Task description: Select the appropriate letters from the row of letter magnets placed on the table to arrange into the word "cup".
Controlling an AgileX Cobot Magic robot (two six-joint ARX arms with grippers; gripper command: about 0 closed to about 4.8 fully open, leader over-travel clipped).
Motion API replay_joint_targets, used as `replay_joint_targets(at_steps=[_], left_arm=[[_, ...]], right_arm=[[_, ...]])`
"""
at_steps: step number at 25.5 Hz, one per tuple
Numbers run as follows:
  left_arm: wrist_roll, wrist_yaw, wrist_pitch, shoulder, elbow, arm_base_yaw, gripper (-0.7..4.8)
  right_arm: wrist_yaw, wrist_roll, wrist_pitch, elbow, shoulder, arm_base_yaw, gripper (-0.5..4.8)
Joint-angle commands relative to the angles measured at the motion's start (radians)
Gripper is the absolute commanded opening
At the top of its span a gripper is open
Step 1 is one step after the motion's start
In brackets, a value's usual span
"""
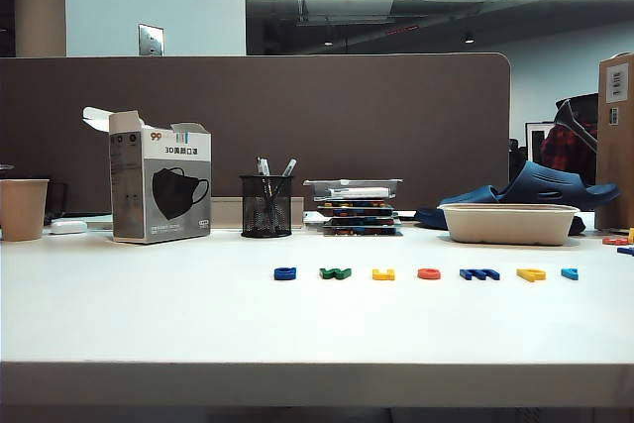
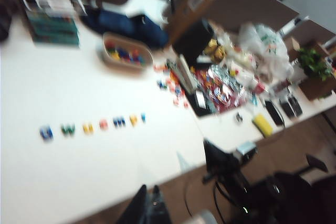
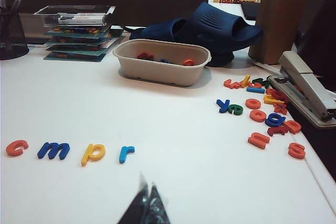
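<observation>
Seven-letter row of letter magnets (image 1: 428,273) running left-right on the table (image 1: 149,314), left claw (image 2: 148,195) together, right claw (image 3: 146,195) together above the near edge.

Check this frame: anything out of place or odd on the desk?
Yes. A dark blue slipper lies on the table behind the beige tray, odd among desk items. Loose letter magnets are scattered near the stapler, unlike the tidy row of letter magnets.

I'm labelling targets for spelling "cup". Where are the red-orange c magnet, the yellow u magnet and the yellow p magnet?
red-orange plastic c magnet (image 3: 17,147), right wrist view, on its curved back.
yellow plastic u magnet (image 1: 383,274), exterior view, on its middle.
yellow plastic p magnet (image 3: 93,153), right wrist view, on its round bowl.
</observation>
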Motion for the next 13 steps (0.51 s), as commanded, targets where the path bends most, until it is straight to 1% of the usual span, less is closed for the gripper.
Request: replay_joint_targets(at_steps=[1,3,7,10,12,13], left_arm=[[-0.1,-0.148,-0.042,0.051,0.026,-0.153,-0.05],[-0.12,-0.166,-0.05,0.08,0.026,-0.214,-0.05],[-0.13,-0.165,-0.081,0.143,0.026,-0.292,-0.05],[-0.172,-0.176,-0.09,0.197,0.026,-0.359,-0.05],[-0.195,-0.208,-0.09,0.225,0.026,-0.391,-0.05],[-0.205,-0.247,-0.09,0.255,0.026,-0.417,-0.05]], right_arm=[[0.002,0.002,0.016,-0.006,-0.01,-0.001,0.03],[0.002,0.002,0.015,-0.006,-0.01,-0.001,0.03],[0.002,0.002,0.015,-0.006,-0.01,-0.001,0.03],[0.002,0.002,0.015,-0.006,-0.01,-0.001,0.03],[0.002,0.002,0.015,-0.006,-0.01,-0.001,0.03],[0.002,0.002,0.016,-0.006,-0.01,-0.001,0.03]])
